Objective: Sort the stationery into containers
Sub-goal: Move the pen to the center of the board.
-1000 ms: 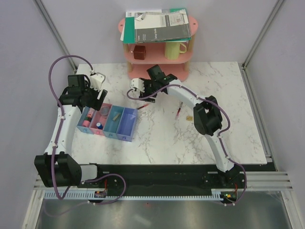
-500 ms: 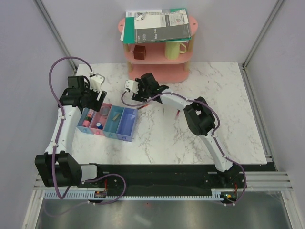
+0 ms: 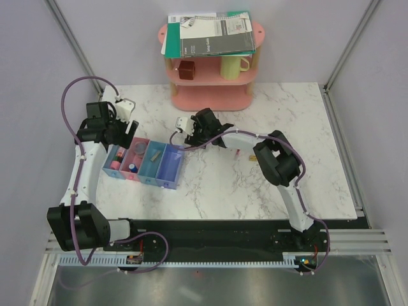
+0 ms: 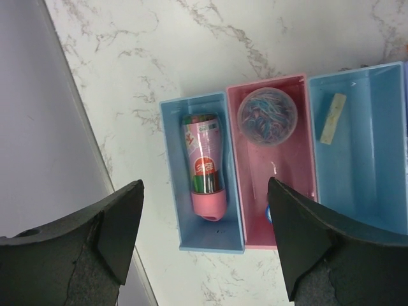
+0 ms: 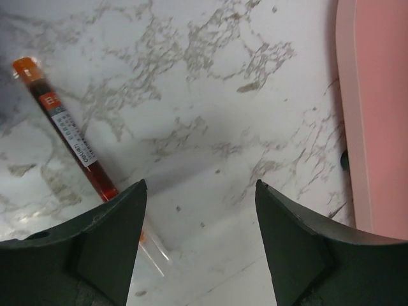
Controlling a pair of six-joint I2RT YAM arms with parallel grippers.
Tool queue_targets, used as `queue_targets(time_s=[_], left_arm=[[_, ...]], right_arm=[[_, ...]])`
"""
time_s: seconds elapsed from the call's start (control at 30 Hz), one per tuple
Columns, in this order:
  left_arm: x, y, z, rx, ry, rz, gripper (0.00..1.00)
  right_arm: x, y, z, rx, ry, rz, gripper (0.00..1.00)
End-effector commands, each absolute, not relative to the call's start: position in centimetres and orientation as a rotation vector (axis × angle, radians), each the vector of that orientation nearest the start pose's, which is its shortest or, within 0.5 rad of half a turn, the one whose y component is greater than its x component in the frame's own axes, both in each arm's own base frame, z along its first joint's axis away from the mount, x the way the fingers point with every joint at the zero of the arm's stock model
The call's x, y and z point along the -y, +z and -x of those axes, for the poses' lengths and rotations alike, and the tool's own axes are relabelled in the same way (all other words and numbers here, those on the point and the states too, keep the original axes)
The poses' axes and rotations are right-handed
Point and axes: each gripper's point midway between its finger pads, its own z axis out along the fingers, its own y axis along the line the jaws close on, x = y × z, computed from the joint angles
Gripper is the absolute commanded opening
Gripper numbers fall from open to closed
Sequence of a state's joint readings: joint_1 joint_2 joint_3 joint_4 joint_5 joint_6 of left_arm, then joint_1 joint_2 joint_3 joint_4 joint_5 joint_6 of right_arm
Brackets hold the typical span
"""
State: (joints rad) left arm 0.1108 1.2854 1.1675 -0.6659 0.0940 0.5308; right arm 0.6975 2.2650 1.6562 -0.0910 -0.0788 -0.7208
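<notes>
Hovering over a red pen (image 5: 67,131), the right end effector (image 5: 199,197) stands apart; the left end effector (image 4: 204,185) (also apart) overhangs 4 trays (image 3: 169,167).

left gripper (image 4: 204,185) and right gripper (image 5: 199,185) both spread wide.

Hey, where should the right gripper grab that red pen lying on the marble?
Mid-barrel, at the label, from straight above, jaws across its width. The red pen lies flat on the table, long and thin, so only its sides can be pinched.
</notes>
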Motion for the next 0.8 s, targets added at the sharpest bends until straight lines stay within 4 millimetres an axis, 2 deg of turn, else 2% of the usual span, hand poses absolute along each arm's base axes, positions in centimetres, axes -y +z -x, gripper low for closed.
queue_targets(time_s=[0.0, 0.03, 0.2, 0.33, 0.63, 0.77], left_arm=[[-6.0, 21.5, -35.3, -2.224, 0.302, -0.520, 0.86], [-6.2, 21.4, -35.3, -2.225, 0.309, -0.512, 0.85], [-5.7, 20.6, -35.5, -2.224, 0.272, -0.500, 0.85], [-5.6, 20.4, -35.3, -2.219, 0.262, -0.492, 0.85], [-5.6, 21.8, -33.8, -2.170, 0.293, -0.486, 0.86], [-5.7, 21.5, -33.2, -2.182, 0.302, -0.475, 0.86]], right_arm=[[-33.8, 2.2, -42.8, -1.853, 0.081, 1.540, 0.76], [-33.2, 2.3, -42.0, -1.871, 0.089, 1.534, 0.76], [-32.7, 2.5, -39.7, -1.933, 0.152, 1.488, 0.75], [-33.5, 3.7, -38.3, -1.941, 0.206, 1.448, 0.74], [-35.8, 4.5, -33.3, -1.899, 0.260, 1.517, 0.73], [-36.3, 5.8, -33.1, -1.869, 0.221, 1.509, 0.73]])
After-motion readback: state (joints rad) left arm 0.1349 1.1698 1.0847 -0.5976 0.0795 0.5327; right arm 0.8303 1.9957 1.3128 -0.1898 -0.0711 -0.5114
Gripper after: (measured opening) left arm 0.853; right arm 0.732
